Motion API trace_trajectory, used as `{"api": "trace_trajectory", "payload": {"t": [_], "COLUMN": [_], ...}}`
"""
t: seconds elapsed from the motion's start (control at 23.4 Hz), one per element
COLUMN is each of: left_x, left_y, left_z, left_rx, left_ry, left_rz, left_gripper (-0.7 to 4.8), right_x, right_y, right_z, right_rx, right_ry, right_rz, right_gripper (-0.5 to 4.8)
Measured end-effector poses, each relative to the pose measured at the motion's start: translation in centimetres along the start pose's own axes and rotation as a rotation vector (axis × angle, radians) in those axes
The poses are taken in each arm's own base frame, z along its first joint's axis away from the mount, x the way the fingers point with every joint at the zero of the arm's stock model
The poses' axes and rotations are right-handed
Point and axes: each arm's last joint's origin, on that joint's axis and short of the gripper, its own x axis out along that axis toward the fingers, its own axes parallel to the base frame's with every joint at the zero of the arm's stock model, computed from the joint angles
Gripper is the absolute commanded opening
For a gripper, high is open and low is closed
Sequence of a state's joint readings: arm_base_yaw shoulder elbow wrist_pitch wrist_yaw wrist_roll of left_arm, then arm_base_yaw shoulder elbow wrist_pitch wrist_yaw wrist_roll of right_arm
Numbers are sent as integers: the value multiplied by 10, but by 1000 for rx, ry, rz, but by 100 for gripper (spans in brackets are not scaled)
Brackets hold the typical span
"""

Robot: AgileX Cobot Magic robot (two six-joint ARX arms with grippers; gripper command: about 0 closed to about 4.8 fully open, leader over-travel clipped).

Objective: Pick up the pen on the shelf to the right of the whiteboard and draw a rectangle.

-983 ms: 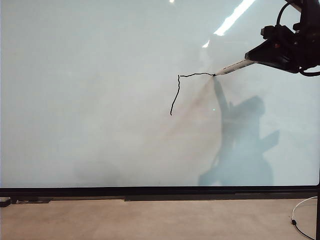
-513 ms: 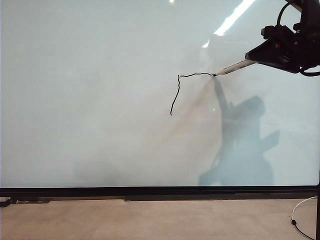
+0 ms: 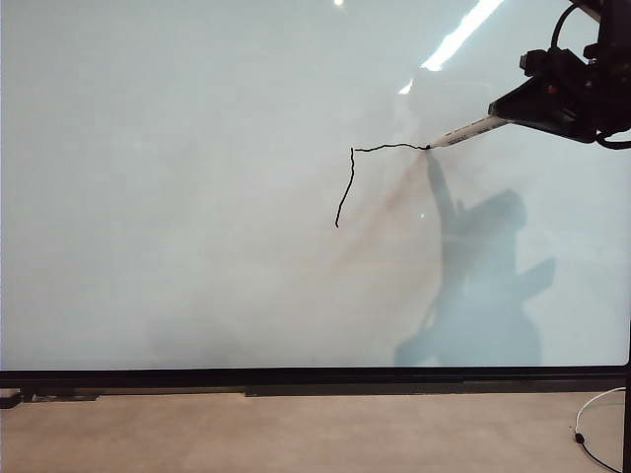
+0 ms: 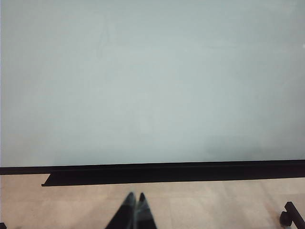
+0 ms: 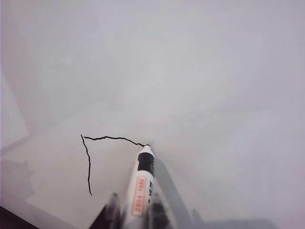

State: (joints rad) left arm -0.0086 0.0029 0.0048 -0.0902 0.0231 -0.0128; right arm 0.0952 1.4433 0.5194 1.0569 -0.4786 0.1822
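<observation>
Whiteboard (image 3: 197,246) fills nearly the whole exterior view, black frame along its bottom edge. Right gripper (image 3: 513,116) reaches in near the board's upper right corner, pinching the pen (image 3: 461,131), tip touching the board. Left gripper (image 4: 135,210) sits low below the board's bottom edge, jaws pressed together, holding nothing. Rectangle (image 3: 370,168) approx half done: left side + top drawn; right side & bottom left to draw.

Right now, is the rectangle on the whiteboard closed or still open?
Open. The rectangle has only its left and top sides; the pen, in the right gripper, rests its tip at the top line's end.
</observation>
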Motion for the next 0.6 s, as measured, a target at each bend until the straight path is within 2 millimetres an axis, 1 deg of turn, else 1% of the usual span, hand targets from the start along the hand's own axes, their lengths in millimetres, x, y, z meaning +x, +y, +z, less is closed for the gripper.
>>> {"api": "trace_trajectory", "payload": {"t": [0.3, 0.34, 0.43, 0.51, 0.6], "left_x": [0, 0, 0, 0, 0], "left_y": [0, 0, 0, 0, 0], "left_z": [0, 0, 0, 0, 0], "left_rx": [0, 0, 0, 0, 0], "left_ry": [0, 0, 0, 0, 0], "left_rz": [0, 0, 0, 0, 0], "left_gripper": [-4, -4, -4, -4, -4], "right_x": [-2, -5, -18, -20, -20], "right_y": [2, 5, 29, 39, 44], "right_z": [1, 1, -4, -8, -13], "right_rx": [-3, -3, -7, -4, 8], "right_ry": [-4, -6, -5, 7, 29], "right_rz": [7, 13, 45, 71, 69], "right_gripper": [-6, -6, -6, -6, -6]}}
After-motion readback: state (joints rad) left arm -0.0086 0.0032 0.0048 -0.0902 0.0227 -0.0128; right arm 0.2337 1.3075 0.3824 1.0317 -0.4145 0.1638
